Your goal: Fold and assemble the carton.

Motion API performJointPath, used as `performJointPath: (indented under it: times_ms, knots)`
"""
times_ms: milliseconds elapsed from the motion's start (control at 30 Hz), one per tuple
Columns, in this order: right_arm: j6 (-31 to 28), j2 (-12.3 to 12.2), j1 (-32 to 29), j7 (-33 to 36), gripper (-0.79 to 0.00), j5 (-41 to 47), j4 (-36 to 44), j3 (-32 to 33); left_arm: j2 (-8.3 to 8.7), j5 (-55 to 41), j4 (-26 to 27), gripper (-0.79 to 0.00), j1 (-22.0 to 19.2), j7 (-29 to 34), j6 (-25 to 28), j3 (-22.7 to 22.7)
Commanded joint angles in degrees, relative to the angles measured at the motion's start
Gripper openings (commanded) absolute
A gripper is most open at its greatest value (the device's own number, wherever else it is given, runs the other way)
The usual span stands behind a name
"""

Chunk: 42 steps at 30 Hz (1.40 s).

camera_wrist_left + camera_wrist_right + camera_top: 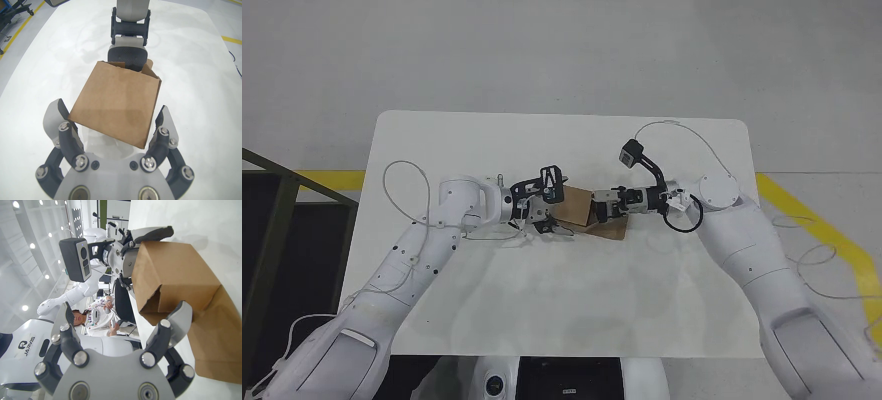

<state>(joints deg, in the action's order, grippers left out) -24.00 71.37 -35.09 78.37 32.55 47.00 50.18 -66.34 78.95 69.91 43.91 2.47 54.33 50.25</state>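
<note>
Our spread left gripper [112,106] straddles 1 end of the brown cardboard carton [170,266]; our spread right gripper [125,306] faces its open end.

a white table [572,300] carries the brown carton [583,207] near its middle.

Carton [115,108]: underside and interior hidden in left wrist view. Its far open end covers fingertips of right gripper [125,306] beyond it. Right wrist view: flap [217,332] beside right gripper's finger [179,315] cut off by picture edge; whether that finger touches flap, not confirmable. Left gripper [112,105] only partly masked behind carton in that view, one pad [157,234] exposed. Top view: fingers of both grippers too small to judge; carton ends overlapped by them.
</note>
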Motion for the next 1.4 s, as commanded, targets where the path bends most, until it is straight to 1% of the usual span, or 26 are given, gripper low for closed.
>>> performJointPath:
  times_ms: [0,233,500,633,733,833,967,1100,1233,1367]
  knots:
    - [0.3,0.3,0.1,-0.3,0.0,0.7,-0.3,-0.2,0.0,0.0,0.0,0.0,0.0,0.0,0.0,0.0]
    - [2.3,1.6,0.8,-1.6,0.0,1.7,-2.0,-1.7,-0.02,-0.1,0.3,0.0,0.2,0.3,0.0,0.1]
    - [0.9,2.6,1.8,-1.8,0.0,2.8,-4.3,-1.7,0.08,-0.3,0.6,0.0,0.4,0.7,0.0,0.5]
    - [-0.3,1.9,1.6,-0.3,0.0,2.5,-3.7,-0.1,0.13,-0.4,0.4,0.0,0.5,0.9,-0.1,0.7]
    - [-1.2,0.9,0.9,-0.5,0.0,1.4,-2.9,1.9,0.2,-0.5,0.4,0.0,0.7,1.0,-0.2,0.9]
    - [-0.7,-0.2,-0.3,-1.1,0.0,-0.4,-1.8,4.0,0.26,-0.4,0.6,0.0,1.0,1.2,-0.1,1.0]
    - [0.3,-1.6,-3.1,-1.5,0.0,-0.9,1.5,6.7,0.28,-0.4,0.5,0.0,1.1,1.4,-0.2,1.1]
    - [2.2,-2.7,-7.0,-2.4,0.0,-2.4,7.9,8.4,0.25,-0.9,0.4,0.0,0.9,1.7,-0.4,1.2]
    - [4.2,-3.7,-11.1,-5.1,0.0,-4.0,14.4,10.0,0.19,-1.3,0.4,0.0,0.9,2.1,-0.6,1.2]
    - [5.9,-4.4,-14.2,-7.8,0.0,-5.2,19.2,11.6,0.16,-1.4,0.5,0.0,0.9,2.5,-0.6,1.2]
